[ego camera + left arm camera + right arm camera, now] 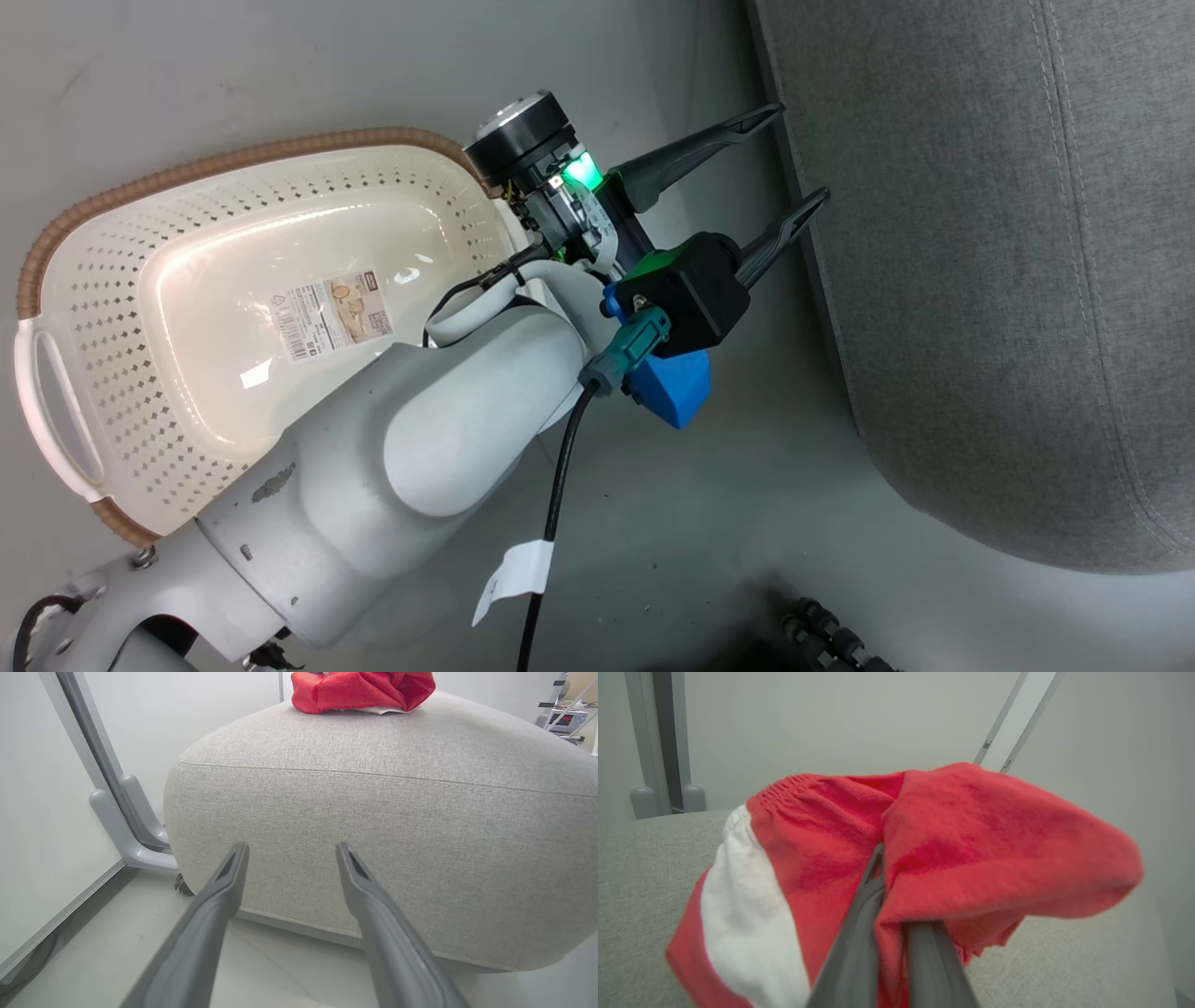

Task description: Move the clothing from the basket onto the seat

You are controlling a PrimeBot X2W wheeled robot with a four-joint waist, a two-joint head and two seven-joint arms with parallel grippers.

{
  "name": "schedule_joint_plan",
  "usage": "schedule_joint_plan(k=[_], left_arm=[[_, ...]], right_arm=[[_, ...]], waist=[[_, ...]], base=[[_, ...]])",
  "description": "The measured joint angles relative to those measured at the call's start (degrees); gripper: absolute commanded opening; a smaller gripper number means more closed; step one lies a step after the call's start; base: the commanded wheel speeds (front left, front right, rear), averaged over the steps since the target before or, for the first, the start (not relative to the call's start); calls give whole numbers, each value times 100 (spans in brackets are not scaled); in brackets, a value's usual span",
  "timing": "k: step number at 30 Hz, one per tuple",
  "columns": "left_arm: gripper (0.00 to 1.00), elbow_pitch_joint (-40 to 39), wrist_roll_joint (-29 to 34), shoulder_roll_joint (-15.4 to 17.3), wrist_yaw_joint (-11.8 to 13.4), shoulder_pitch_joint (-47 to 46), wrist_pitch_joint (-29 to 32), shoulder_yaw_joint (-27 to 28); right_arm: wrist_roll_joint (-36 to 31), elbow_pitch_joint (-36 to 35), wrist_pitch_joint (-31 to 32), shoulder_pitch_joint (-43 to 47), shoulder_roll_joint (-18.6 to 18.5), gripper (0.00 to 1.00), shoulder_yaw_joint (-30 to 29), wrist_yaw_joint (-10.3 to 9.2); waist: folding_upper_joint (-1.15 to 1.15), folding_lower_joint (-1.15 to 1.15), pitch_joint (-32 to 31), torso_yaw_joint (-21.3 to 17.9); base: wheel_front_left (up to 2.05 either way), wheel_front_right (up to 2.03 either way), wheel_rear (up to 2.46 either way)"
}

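The cream perforated plastic basket (pixel 233 161) stands on the pale smooth floor (pixel 728 504) at the left, with the large grey fabric-upholstered seat (pixel 980 280) at the right, apart from it. Between them the left pincer (pixel 803 150), fingers spread, points at the seat's side wall, near it. The bright red soft fabric clothing (pixel 359 690) lies on the seat's top, where the right pincer (pixel 896 891) is clamped on it.

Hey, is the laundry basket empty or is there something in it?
Empty, as far as shows: the basket holds just its sticker; the left arm hides one corner.
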Motion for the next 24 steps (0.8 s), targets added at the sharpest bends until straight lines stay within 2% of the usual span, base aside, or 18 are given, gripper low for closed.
schedule_joint_plan(k=[1,15,24], left_arm=[[100,9,-3,-1,4,1,-3,-1],[100,192,-271,-185,155,396,-212,83],[100,-85,-433,-174,393,976,-230,592]], right_arm=[[12,1,1,47,42,100,-33,0],[45,-744,1,1862,669,100,-113,0],[-153,-1836,0,2435,892,100,141,0]], waist=[[0,0,-26,0],[0,0,-898,-66],[0,-1,-1665,-77]], base=[[0,0,0],[0,0,0],[0,0,0]])
